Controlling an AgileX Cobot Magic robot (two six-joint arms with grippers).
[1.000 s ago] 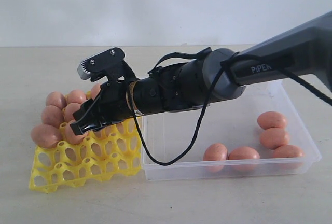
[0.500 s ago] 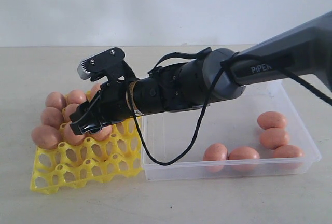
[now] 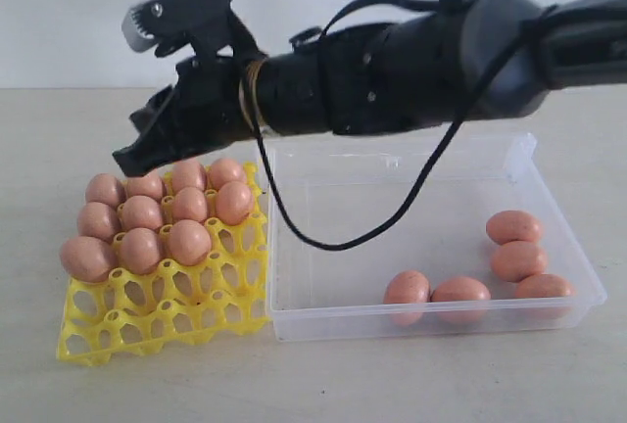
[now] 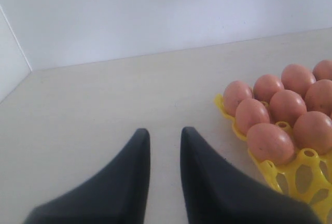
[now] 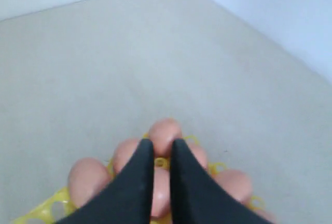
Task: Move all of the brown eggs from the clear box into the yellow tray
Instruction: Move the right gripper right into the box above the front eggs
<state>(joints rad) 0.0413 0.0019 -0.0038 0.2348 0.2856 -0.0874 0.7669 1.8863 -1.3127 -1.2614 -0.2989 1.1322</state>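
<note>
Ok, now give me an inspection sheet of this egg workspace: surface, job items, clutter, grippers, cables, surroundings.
Surface: pale table, no spills seen.
Job's things: brown eggs, eleven in the far cups of the yellow tray, nearest rows empty; five lie in the clear box beside it.
Clutter: nothing seen.
Grippers: right gripper above the tray's eggs, jaws almost together, empty; left gripper over bare table beside the tray, jaws with a narrow gap, empty.
Cables: black cable loops from the right arm down over the clear box; contact cannot be told.
Surroundings: plain pale wall; nothing else seen.

right claw (image 3: 130, 160) lifted off yellow tray (image 3: 157, 317), closed, egg (image 3: 188, 242) released
</note>
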